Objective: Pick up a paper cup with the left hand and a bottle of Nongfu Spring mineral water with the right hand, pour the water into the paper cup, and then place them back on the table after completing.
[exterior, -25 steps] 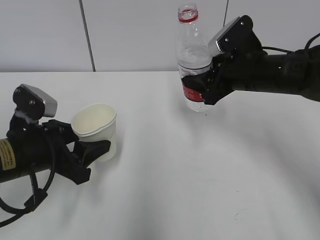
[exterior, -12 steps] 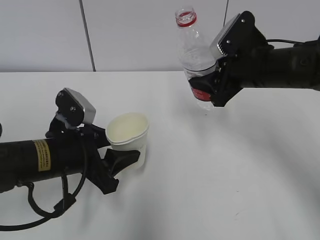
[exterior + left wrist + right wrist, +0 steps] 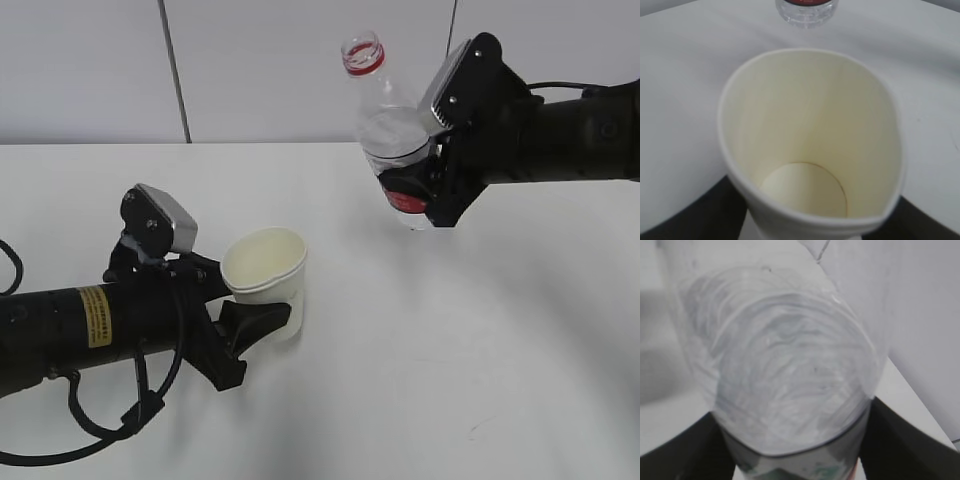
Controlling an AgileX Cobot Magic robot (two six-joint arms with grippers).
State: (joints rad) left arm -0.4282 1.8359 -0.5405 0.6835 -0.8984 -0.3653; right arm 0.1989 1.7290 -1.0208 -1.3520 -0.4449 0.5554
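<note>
The left hand point(image 3: 120, 315) reaches in from the counter's left edge, its arm lying low and nearly level over the white counter point(image 3: 420, 380). Its end effector point(image 3: 255, 310) is clamped on the lower wall of the cup point(image 3: 266, 272), one finger point(image 3: 262, 318) pressed against the near side. The cup stands upright over the counter's left-middle, mouth open upward; whether its base touches the surface cannot be told. In the left wrist view the cup point(image 3: 810, 145) is dry inside, its rim squeezed slightly out of round.

Well apart to the right and higher, the bottle point(image 3: 388, 130) hangs clear above the counter toward the far edge. It has no cap, and its red neck ring tilts a little to the left, toward the cup's side. Water point(image 3: 393, 135) fills its lower part. The right hand point(image 3: 520, 125) comes in from the right edge, and its end effector point(image 3: 425, 185) grips the bottle around the red label. In the right wrist view the bottle point(image 3: 785, 375) fills the picture between the dark fingers point(image 3: 890, 440).
</note>
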